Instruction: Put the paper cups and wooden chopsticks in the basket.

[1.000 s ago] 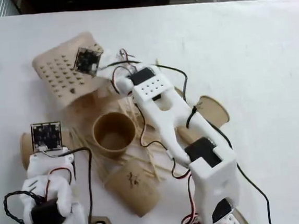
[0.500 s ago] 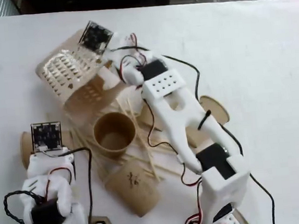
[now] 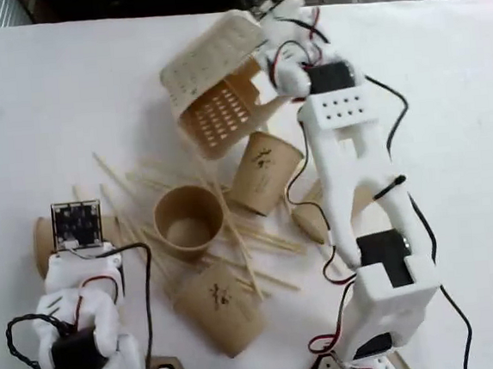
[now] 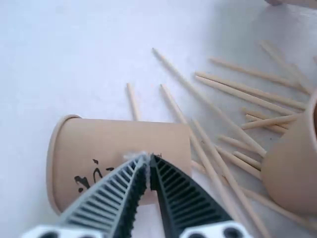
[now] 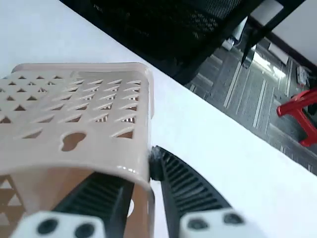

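Note:
My right gripper [image 3: 265,81] is shut on the side wall of the beige perforated basket [image 3: 212,88], which hangs tilted over the back of the table; the right wrist view shows that wall [image 5: 79,124] between the jaws [image 5: 143,173]. Paper cups lie around: one upright [image 3: 188,220], one on its side [image 3: 264,172] just below the basket, one near the front [image 3: 218,308], one partly under the right arm [image 3: 308,220]. Wooden chopsticks [image 3: 260,239] are scattered among them. My left gripper [image 4: 148,162] is shut and empty, hovering over a lying cup [image 4: 119,148] at the left [image 3: 43,245].
The white table [image 3: 445,89] has free room at the back left and along the right side. The right arm [image 3: 350,184] stretches across the centre right, over some of the chopsticks and a cup. Beyond the far table edge is a dark floor [image 5: 163,29].
The right arm has swung the basket from the back left to the back centre and lifted it, uncovering a lying cup and more chopsticks. The left arm has stayed still.

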You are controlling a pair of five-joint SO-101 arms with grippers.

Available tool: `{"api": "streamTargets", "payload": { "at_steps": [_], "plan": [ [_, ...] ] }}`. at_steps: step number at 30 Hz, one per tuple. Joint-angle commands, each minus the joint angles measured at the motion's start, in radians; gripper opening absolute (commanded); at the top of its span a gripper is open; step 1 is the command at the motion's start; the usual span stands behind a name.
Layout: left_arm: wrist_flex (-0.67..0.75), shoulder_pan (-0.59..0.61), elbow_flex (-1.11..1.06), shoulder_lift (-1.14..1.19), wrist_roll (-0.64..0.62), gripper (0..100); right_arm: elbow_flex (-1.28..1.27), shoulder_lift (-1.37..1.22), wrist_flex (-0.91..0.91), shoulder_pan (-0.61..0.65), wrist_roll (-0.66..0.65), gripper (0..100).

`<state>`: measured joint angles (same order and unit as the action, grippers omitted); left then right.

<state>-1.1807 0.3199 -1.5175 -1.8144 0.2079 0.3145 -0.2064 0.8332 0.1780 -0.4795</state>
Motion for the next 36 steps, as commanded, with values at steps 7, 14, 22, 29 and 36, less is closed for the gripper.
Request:
{"api": "streamTargets", "payload": {
  "at_steps": [7,14,22,29,36],
  "plan": [
    [0.020,0.002,0.005,-0.004,0.009,4,0.295,0.076,0.433,-0.076,0.041,1.9],
    [0.020,0.002,0.005,-0.004,0.009,4,0.385,0.074,0.613,-0.081,0.048,1.9],
    [0.020,0.002,0.003,-0.004,0.009,4,0.385,0.074,0.774,-0.114,0.129,1.9],
    [0.020,0.002,0.003,-0.004,0.009,4,0.385,0.064,0.832,-0.145,0.193,1.9],
    [0.103,0.004,-0.055,-0.004,0.009,4,0.394,-0.090,0.797,-0.179,0.241,1.9]
  ]
}}
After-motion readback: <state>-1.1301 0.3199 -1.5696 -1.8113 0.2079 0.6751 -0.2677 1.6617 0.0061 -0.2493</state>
